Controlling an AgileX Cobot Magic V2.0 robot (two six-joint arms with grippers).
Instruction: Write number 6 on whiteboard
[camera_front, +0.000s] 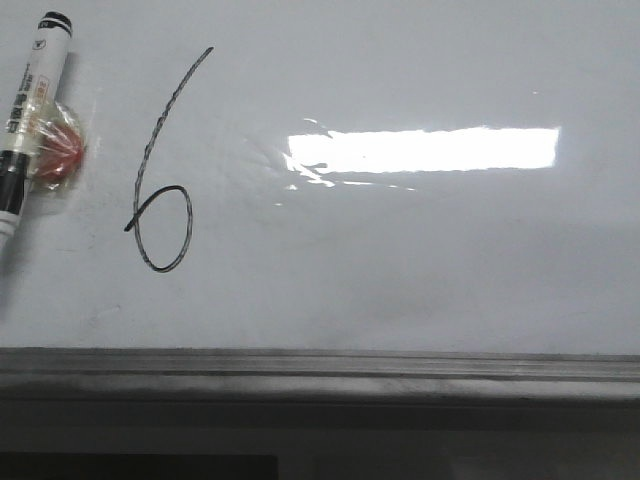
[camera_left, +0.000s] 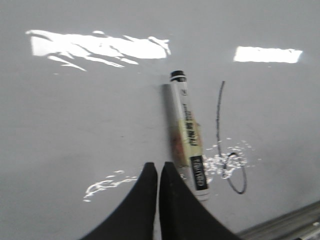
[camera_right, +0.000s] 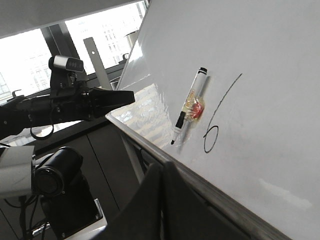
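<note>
The whiteboard (camera_front: 420, 260) fills the front view. The number 6 (camera_front: 137, 185) is drawn on it in thin black line, a long slanted stroke with an oval loop at its foot. A black-and-white marker (camera_front: 28, 110) hangs on the board just left of the 6, held by a red magnet (camera_front: 62, 148). My left gripper (camera_left: 158, 167) is shut and empty, well away from the marker (camera_left: 187, 135), with the 6 (camera_left: 217, 120) beyond. My right gripper (camera_right: 162, 167) is shut and empty below the board's ledge (camera_right: 200, 180). It sees the marker (camera_right: 190, 107) and the 6 (camera_right: 224, 101).
A dark grey ledge (camera_front: 320, 375) runs along the board's bottom edge. A bright light reflection (camera_front: 420, 148) lies right of the 6. In the right wrist view my left arm (camera_right: 75, 105) reaches toward the board's left edge, with a black camera (camera_right: 50, 175) below it and windows behind.
</note>
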